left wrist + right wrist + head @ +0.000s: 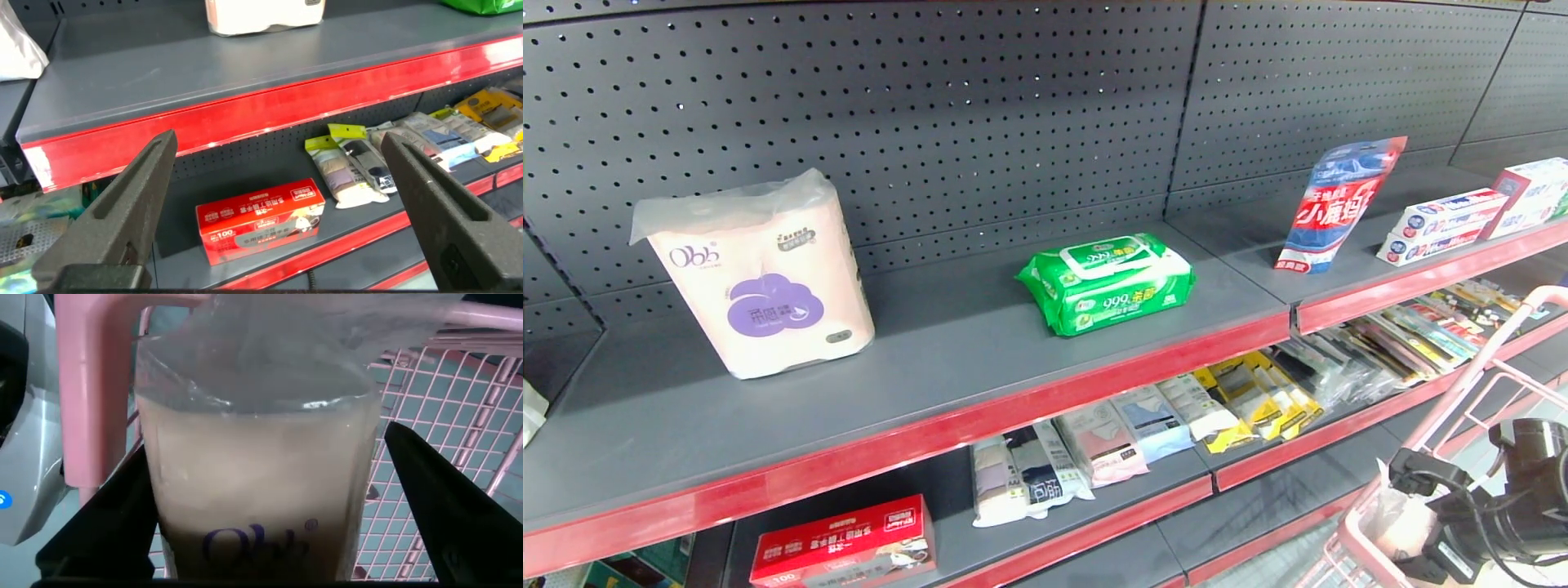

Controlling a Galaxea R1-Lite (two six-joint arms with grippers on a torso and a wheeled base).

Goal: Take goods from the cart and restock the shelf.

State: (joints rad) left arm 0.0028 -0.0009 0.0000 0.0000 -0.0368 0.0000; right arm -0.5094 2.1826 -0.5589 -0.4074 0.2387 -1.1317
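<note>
The right gripper [268, 441] sits astride a soft cream roll pack [261, 498] in crinkled clear film, at the corner of the pink wire cart [458, 400]; whether it squeezes the pack cannot be told. The left gripper [278, 137] hangs released, its dark wedge jaws spread wide, before the glossy red lip of the flat grey shelf [931, 343]. On the shelf a second roll pack [760, 278] and a green wipes packet [1107, 282] stand well apart with open board between them, and a pouch [1339, 204] and toothpaste boxes [1441, 224] stand farther right before the perforated panel [931, 106].

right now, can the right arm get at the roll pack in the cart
Probably yes: the right claw straddles the pack in the cart, one finger on each side, nothing between. Contact is unclear.
</note>
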